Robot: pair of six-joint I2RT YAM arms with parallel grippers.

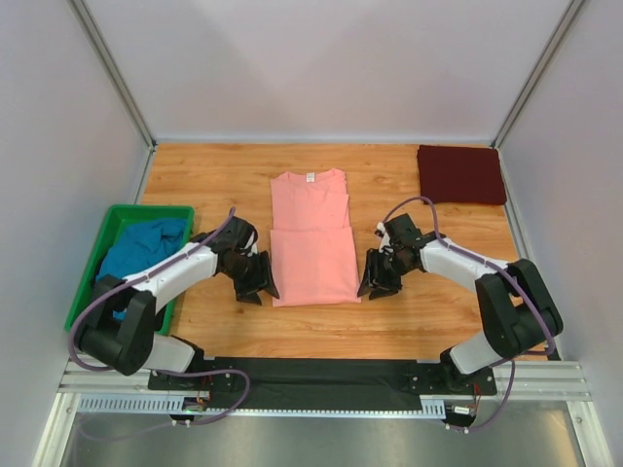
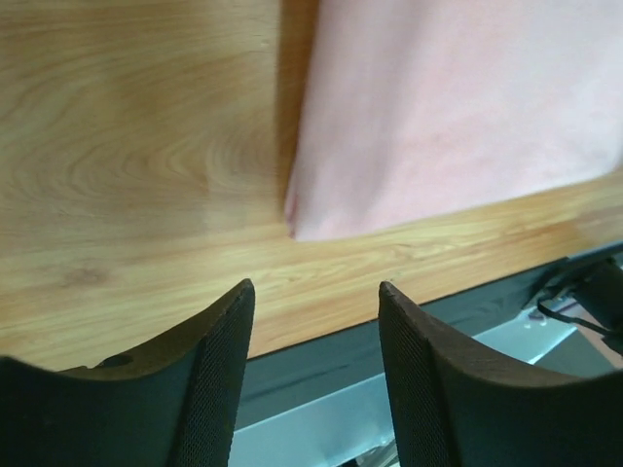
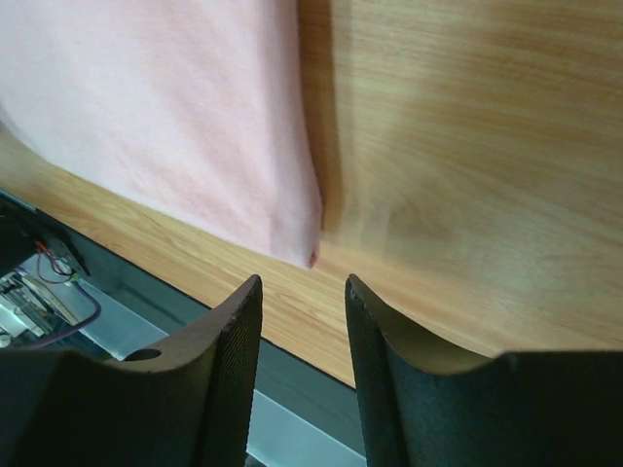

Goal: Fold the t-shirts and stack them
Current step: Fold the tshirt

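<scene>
You are viewing the table (image 1: pixel 214 185) from above and behind the arm bases.

- The middle t-shirt (image 1: pixel 311 238) is lying folded at the centre of the table, with its neck pointing towards the far edge.
- The corner t-shirt (image 1: pixel 461 174) is lying folded in the far right corner, well apart from the middle t-shirt.
- The bin (image 1: pixel 151 209) is standing at the left edge of the table, and the bundled t-shirt (image 1: pixel 146 243) is lying inside it.
- The left gripper (image 1: pixel 258 282) is hanging just beside the near left corner of the middle t-shirt, between that t-shirt and the bin.
- The right gripper (image 1: pixel 375 282) is hanging just beside the near right corner.
- The mounting rail (image 1: pixel 321 370) is running along the near edge, in front of the middle t-shirt.
</scene>
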